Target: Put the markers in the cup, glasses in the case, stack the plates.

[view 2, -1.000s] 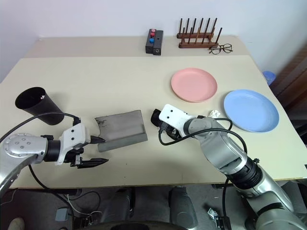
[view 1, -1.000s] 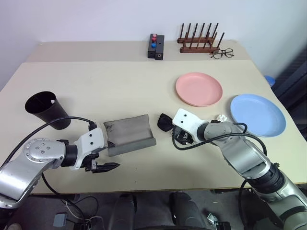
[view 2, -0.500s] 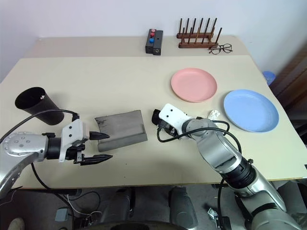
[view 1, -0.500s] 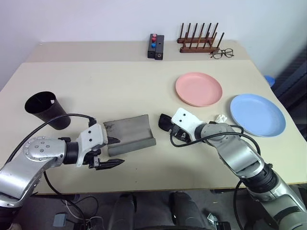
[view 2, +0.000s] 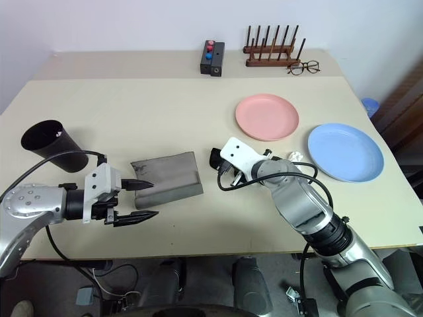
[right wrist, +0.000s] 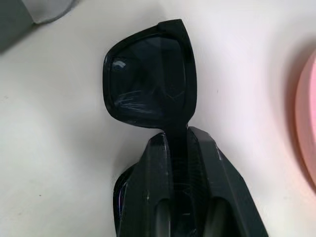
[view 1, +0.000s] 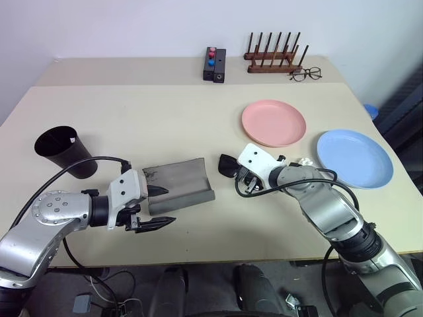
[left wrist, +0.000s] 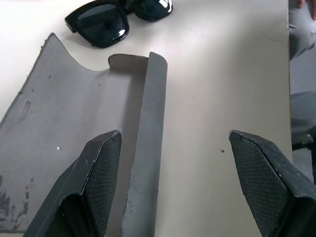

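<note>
Left to right. Cup [view 1: 63, 150] stands upright at the far left. Your left gripper [view 1: 153, 207] hangs jaws wide at the near edge of the open case [view 1: 178, 185], holding nothing. Your right gripper [right wrist: 177, 148] has its fingers pinched on the bridge of the glasses [right wrist: 150, 86], just right of the case. Risks: a thin bridge hold lets the frame swivel or slip on lift; the unheld case may slide when loaded. Pink plate [view 1: 273, 123] and blue plate [view 1: 354, 158] lie apart, unstacked.

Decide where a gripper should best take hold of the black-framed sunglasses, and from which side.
Probably at the bridge of the black-framed sunglasses, from above: they lie flat on the table, and it is the frame's narrowest part. The right gripper is shut there.
</note>
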Tool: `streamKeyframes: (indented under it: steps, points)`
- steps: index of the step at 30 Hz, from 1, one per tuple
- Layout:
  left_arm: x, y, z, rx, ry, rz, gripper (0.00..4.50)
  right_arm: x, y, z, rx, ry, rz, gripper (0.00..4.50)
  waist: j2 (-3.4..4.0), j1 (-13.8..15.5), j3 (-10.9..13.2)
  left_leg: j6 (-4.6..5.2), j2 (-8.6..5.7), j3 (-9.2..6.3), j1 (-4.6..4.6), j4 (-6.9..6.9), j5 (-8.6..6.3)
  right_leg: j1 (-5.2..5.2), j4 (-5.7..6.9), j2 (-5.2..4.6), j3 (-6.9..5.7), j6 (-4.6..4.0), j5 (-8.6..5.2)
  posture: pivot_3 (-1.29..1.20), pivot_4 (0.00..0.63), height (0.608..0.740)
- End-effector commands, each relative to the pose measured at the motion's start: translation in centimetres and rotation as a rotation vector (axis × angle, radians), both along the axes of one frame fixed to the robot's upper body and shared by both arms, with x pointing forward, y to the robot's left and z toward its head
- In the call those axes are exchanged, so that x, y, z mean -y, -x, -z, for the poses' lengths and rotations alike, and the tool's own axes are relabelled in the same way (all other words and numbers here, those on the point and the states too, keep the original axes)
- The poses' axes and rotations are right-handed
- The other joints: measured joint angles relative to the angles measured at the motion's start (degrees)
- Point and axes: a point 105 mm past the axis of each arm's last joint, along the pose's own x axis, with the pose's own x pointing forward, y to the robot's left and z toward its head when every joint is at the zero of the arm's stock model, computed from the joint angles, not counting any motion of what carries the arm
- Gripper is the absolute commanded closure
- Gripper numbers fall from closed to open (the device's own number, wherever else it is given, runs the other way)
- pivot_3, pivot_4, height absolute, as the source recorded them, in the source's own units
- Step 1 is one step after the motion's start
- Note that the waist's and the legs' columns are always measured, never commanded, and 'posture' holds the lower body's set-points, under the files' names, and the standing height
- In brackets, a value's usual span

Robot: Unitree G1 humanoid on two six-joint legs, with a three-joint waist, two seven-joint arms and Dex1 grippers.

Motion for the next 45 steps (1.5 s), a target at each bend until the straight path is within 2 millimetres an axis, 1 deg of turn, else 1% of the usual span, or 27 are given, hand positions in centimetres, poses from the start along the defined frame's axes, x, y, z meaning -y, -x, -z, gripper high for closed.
streamKeyframes:
  steps: [1, 6, 10, 14, 17, 20, 23, 27, 30, 33, 35, 36, 41, 45]
  points:
    - [0.0, -0.1, -0.7, 0.044, -0.001, 0.001, 0.93, 0.2, -0.3, -0.6, 0.038, 0.023, -0.003, 4.48, 0.0, 0.0, 0.0, 0.0, 0.0, 0.0, 0.0, 0.0, 0.0, 0.0, 0.0, 0.0, 0.0, 0.0, 0.0, 0.0, 0.15, 0.74]
    - [0.0, -0.4, -0.8, 0.062, 0.003, -0.015, 0.93, 0.2, -0.5, -1.1, 0.07, 0.038, -0.018, 4.48, 0.0, 0.02, 0.0, 0.0, 0.0, 0.0, 0.0, 0.0, 0.0, 0.0, 0.0, 0.0, 0.0, 0.0, 0.0, 0.0, 0.15, 0.74]
    - [-0.9, -1.6, -1.5, 0.116, 0.015, -0.084, 0.93, -0.4, -0.3, -2.3, 0.116, 0.04, -0.082, 4.48, 0.0, 0.04, 0.0, 0.0, 0.0, 0.0, 0.0, -0.01, 0.0, -0.01, 0.0, 0.0, 0.0, 0.0, 0.0, 0.0, 0.15, 0.74]
    - [-2.8, -3.4, -3.0, 0.204, 0.042, -0.209, 0.93, -0.9, 0.2, -3.6, 0.16, 0.062, -0.184, 4.48, 0.01, 0.03, 0.01, 0.0, 0.0, 0.0, 0.0, -0.01, 0.0, -0.01, 0.0, 0.0, 0.0, 0.01, 0.0, 0.0, 0.15, 0.74]
    - [-4.3, -4.0, -3.4, 0.228, 0.05, -0.283, 0.93, -2.3, 1.2, -4.8, 0.205, 0.061, -0.339, 4.48, 0.0, -0.08, 0.01, 0.0, 0.0, 0.0, 0.0, -0.04, 0.0, -0.02, -0.01, 0.0, 0.0, 0.02, 0.0, 0.0, 0.15, 0.74]
    - [-5.5, -3.5, -3.3, 0.201, 0.038, -0.316, 0.93, -3.4, 2.0, -5.5, 0.211, 0.023, -0.442, 4.48, 0.01, -0.19, 0.01, 0.0, 0.0, 0.0, 0.0, -0.09, 0.0, -0.05, -0.01, 0.0, -0.01, 0.05, 0.0, 0.0, 0.15, 0.74]
    - [-6.4, -2.8, -2.9, 0.18, 0.013, -0.334, 0.93, -3.9, 2.5, -5.6, 0.2, 0.01, -0.508, 4.48, 0.0, -0.14, 0.01, 0.0, 0.0, 0.01, -0.01, -0.09, 0.0, -0.04, -0.02, 0.0, 0.0, 0.04, -0.01, 0.0, 0.15, 0.74]
    - [-6.8, -2.6, -3.0, 0.181, 0.008, -0.35, 0.93, -3.6, 1.4, -5.3, 0.197, 0.032, -0.475, 4.48, 0.0, 0.15, 0.01, 0.0, 0.0, 0.0, 0.0, -0.03, 0.0, -0.03, 0.0, 0.0, -0.01, 0.01, 0.0, 0.0, 0.15, 0.74]
    - [-6.4, -2.2, -3.0, 0.174, 0.016, -0.341, 0.93, -3.0, 1.0, -5.3, 0.182, 0.037, -0.455, 3.69, -0.02, 0.13, 0.0, 0.0, 0.0, 0.0, 0.0, 0.05, 0.0, 0.03, -0.02, -0.01, -0.01, -0.03, 0.02, 0.0, 0.15, 0.74]
    - [-6.2, -2.0, -2.9, 0.167, 0.016, -0.336, 0.93, -2.5, 0.6, -5.5, 0.198, 0.05, -0.436, 2.31, -0.01, 0.07, 0.01, 0.0, 0.0, 0.0, 0.0, 0.01, 0.0, 0.02, -0.03, -0.01, 0.0, -0.03, 0.02, 0.0, 0.15, 0.74]
    - [-6.0, -2.0, -2.8, 0.162, 0.017, -0.331, 0.93, -1.7, 0.3, -5.5, 0.227, 0.097, -0.422, 1.27, 0.0, 0.06, 0.01, 0.0, 0.0, 0.0, 0.0, -0.05, 0.0, -0.04, -0.02, -0.01, -0.01, -0.02, 0.02, 0.0, 0.15, 0.74]
    - [-5.7, -2.0, -2.8, 0.157, 0.02, -0.322, 0.93, -1.1, -0.1, -5.5, 0.242, 0.127, -0.411, 0.83, 0.0, 0.05, 0.01, 0.0, 0.0, 0.0, 0.0, -0.05, 0.0, -0.04, -0.02, -0.01, -0.01, -0.02, 0.02, 0.0, 0.15, 0.74]
    - [-4.2, -1.8, -2.6, 0.132, 0.036, -0.259, 0.93, 0.8, -1.4, -4.8, 0.28, 0.253, -0.403, 0.83, -0.01, 0.01, 0.01, 0.0, 0.0, 0.01, 0.0, -0.02, 0.01, -0.02, -0.03, -0.01, -0.01, -0.02, 0.02, 0.0, 0.15, 0.74]
    - [-4.1, -1.9, -2.6, 0.124, 0.034, -0.256, 0.93, 1.6, -2.4, -3.5, 0.29, 0.338, -0.442, 0.83, 0.0, -0.15, 0.01, 0.0, 0.0, 0.02, 0.0, -0.02, 0.01, -0.02, -0.02, -0.01, 0.0, -0.02, 0.02, 0.0, 0.15, 0.74]
